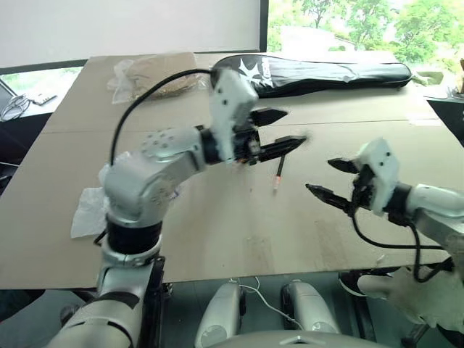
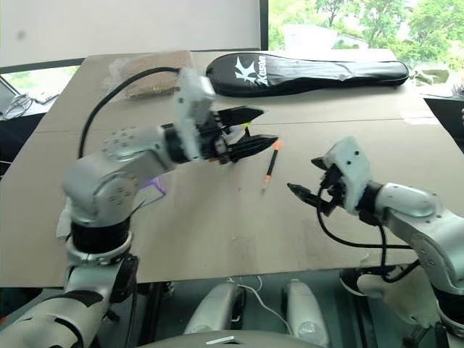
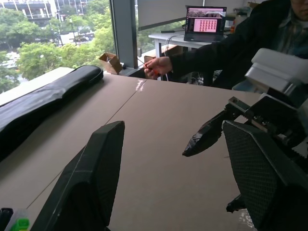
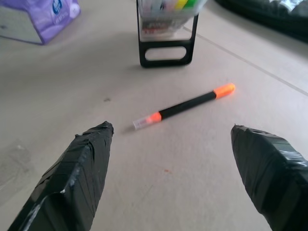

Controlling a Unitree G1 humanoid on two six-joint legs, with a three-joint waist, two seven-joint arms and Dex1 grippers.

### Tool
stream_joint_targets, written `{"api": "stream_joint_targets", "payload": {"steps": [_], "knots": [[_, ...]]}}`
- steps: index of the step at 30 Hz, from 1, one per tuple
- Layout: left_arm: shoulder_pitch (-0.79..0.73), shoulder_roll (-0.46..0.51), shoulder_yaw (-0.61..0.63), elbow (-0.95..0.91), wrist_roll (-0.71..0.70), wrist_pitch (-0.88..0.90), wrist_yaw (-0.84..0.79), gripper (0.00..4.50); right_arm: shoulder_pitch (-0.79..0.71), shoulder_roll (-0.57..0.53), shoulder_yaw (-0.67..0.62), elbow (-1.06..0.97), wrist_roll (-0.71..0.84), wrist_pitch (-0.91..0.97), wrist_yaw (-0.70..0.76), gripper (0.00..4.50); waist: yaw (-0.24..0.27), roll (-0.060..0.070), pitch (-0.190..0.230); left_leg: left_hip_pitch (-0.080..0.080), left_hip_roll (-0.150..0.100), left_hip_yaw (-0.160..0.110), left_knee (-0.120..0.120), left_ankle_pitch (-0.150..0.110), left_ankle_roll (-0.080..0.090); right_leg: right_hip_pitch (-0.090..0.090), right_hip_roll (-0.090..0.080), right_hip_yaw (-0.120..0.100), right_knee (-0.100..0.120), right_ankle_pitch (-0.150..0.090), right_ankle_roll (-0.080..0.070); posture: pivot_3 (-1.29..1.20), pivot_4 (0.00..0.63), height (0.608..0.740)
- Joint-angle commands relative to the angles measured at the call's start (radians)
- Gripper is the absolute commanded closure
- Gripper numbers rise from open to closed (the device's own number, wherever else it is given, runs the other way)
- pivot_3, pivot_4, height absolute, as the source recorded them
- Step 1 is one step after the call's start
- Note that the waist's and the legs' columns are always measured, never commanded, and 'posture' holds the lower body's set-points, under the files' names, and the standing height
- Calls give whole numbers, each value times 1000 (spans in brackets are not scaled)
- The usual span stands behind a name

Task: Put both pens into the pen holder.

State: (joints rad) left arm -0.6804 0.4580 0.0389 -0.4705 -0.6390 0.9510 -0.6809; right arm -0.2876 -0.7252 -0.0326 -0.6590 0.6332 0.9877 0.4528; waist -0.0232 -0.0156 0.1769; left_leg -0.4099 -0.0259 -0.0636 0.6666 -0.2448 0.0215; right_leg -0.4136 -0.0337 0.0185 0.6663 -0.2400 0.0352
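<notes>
- While I looked down through my head cameras, my left gripper (image 2: pixel 252 129) hung above the table (image 1: pixel 217 239) with its two black fingers parted and nothing between them; the lower finger was smeared by motion.
- My right gripper (image 1: pixel 328 178) hovered nearer me, its jaws spread wide and empty, touching nothing.
- Between the two grippers lay the orange-capped pen (image 2: pixel 270 165), flat on the table, closer to my left fingers than to my right, clear of both.
- My left arm covered the pen holder, so I could not make it out from the head; only a scrap of white and green peeked beside my left fingers.
- A black zipped case (image 1: pixel 333 72) and a clear bag (image 1: pixel 152 72) lay along the far edge of the table.
- Through my left wrist camera, my left fingers (image 3: pixel 91 178) stood well apart with bare table between them, and my right gripper (image 3: pixel 211 168) showed beyond them, also open. A person's hand (image 3: pixel 156 66) rested at the far end of the table.
- Through my right wrist camera, my right fingers (image 4: pixel 77 173) gaped wide, and the orange-capped pen lay ahead of the gap, untouched. Beyond it stood the pen holder (image 4: pixel 166 33) on its black frame, its top cut off, with coloured pen tips inside; I could not tell which pens they were. A purple tissue pack (image 4: pixel 36 17) sat to one side of it.
</notes>
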Motion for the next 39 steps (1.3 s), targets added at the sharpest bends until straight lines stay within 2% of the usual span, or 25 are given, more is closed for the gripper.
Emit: {"api": "stream_joint_targets", "payload": {"steps": [1, 4, 10, 17, 19, 20, 21, 22, 24, 27, 30, 33, 37, 39], "knots": [[137, 105, 104, -66, -75, 34, -43, 1117, -81, 130, 91, 92, -66, 80, -137, 327, -6, 0, 0, 1, 0, 1, 0, -1, 1, 0, 0, 0, 1, 0, 0, 0, 150, 740], [260, 174, 193, -93, -175, 78, -73, 1117, -139, 241, 150, 186, -111, 105, -188, 327, -11, 0, 0, 3, 0, 3, 0, -1, 1, 1, 0, 4, 3, 0, 0, 0, 150, 740], [491, 295, 256, -154, -167, 14, -123, 1117, -264, 429, 185, 381, -164, 139, -252, 327, 2, 0, 0, 2, -2, 3, 0, 0, 0, 0, -1, 4, 2, 0, 0, 0, 150, 740], [595, 348, 278, -193, -148, -80, -143, 1117, -310, 445, 272, 510, -272, 155, -264, 327, 11, 0, 0, 1, -3, 0, 0, -1, 0, 0, -2, 3, 2, 0, -1, 0, 150, 740], [604, 345, 276, -193, -150, -89, -132, 996, -309, 446, 281, 530, -284, 159, -262, 897, 10, -1, -1, 2, -3, 1, -1, -1, 1, 0, -2, 3, 2, 0, -1, 0, 150, 740], [600, 334, 274, -196, -164, -82, -115, 996, -307, 445, 279, 532, -288, 165, -261, 1689, 10, -1, -1, 5, -2, 2, -2, -1, 1, 2, -2, 3, 2, 0, -1, 0, 150, 740], [592, 320, 275, -198, -188, -69, -93, 996, -299, 444, 264, 523, -285, 182, -257, 1814, 11, -1, -1, 5, -2, 2, -2, -1, 2, 2, -2, 3, 2, 0, -1, 0, 150, 740], [582, 307, 273, -197, -211, -56, -70, 996, -291, 437, 249, 508, -283, 198, -254, 2162, 11, -1, -1, 5, -2, 1, -2, -1, 2, 3, -2, 3, 2, 0, -1, 0, 150, 740], [560, 281, 269, -190, -261, -28, -26, 996, -270, 408, 221, 471, -282, 230, -247, 2950, 13, -1, -1, 6, -2, 1, -3, -1, 2, 3, -2, 3, 2, 0, -1, 0, 150, 740], [531, 245, 256, -171, -323, 13, 37, 996, -225, 361, 163, 406, -271, 277, -237, 4419, 15, -1, -1, 6, -3, 1, -3, -1, 2, 4, -3, 2, 1, 0, -1, 0, 150, 740], [480, 182, 243, -124, -409, 62, 127, 996, -149, 344, -7, 288, -211, 333, -214, 4481, 24, -1, -1, 6, -3, 0, -3, -1, 2, 5, -3, 2, 1, 0, 0, 0, 150, 740], [415, 105, 230, -47, -516, 121, 235, 996, -56, 323, -173, 114, -84, 393, -124, 4481, 35, -1, -1, 5, -4, -3, -2, -2, 2, 6, -3, 0, 0, 0, 0, 0, 150, 740], [326, 18, 201, 53, -613, 167, 345, 996, 20, 316, -306, -81, 117, 431, -9, 4481, 19, -1, -1, 6, -3, -1, -2, -2, 3, 6, -1, 0, 0, 0, 0, 0, 150, 740], [263, -41, 185, 121, -659, 175, 393, 996, 44, 317, -313, -170, 213, 429, 30, 4481, 14, 0, -1, 6, -2, -1, -3, -2, 3, 6, -1, 0, 0, 0, 0, 0, 150, 740]]}}
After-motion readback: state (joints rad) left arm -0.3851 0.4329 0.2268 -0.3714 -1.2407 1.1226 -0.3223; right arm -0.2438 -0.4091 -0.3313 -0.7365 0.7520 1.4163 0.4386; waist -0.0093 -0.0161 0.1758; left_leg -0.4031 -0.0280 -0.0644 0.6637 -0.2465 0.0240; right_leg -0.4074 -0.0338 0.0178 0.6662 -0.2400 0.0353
